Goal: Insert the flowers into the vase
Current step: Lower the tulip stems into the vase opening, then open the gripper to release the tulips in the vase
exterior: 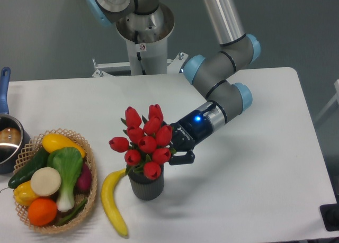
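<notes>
Flowers near-upright in vase, buds tilted up-left.

Red buds with green leaves are shown on the flowers. The vase is coloured dark grey and ribbed. The gripper is black, lit by a blue light. A yellow banana is seen on the white table. The woven basket at the left is tan.
</notes>
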You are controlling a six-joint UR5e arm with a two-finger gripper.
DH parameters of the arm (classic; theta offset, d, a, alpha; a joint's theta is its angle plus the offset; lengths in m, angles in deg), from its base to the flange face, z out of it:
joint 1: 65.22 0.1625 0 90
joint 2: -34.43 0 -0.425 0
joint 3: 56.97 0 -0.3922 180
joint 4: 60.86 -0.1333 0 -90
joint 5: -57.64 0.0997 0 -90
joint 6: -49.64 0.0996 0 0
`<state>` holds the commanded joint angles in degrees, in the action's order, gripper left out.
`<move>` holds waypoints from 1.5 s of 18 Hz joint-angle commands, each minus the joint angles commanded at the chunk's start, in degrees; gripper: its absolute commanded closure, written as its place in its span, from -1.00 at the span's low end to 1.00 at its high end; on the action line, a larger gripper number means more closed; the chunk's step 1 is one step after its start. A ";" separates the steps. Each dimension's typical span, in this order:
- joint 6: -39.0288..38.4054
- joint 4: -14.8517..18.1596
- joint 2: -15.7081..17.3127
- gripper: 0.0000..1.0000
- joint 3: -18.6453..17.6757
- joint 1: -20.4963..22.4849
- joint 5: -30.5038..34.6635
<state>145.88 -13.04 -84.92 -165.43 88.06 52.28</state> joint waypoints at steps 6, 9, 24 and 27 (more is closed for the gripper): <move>1.14 -0.09 -0.70 0.45 -0.27 -0.26 0.09; 1.14 -0.09 -0.79 0.45 -0.27 -0.44 0.09; 1.14 -0.09 -1.41 -0.46 0.52 -0.44 2.02; 1.14 -0.09 -1.23 -0.73 0.61 -0.26 2.02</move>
<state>147.02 -13.13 -86.16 -164.82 87.80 54.30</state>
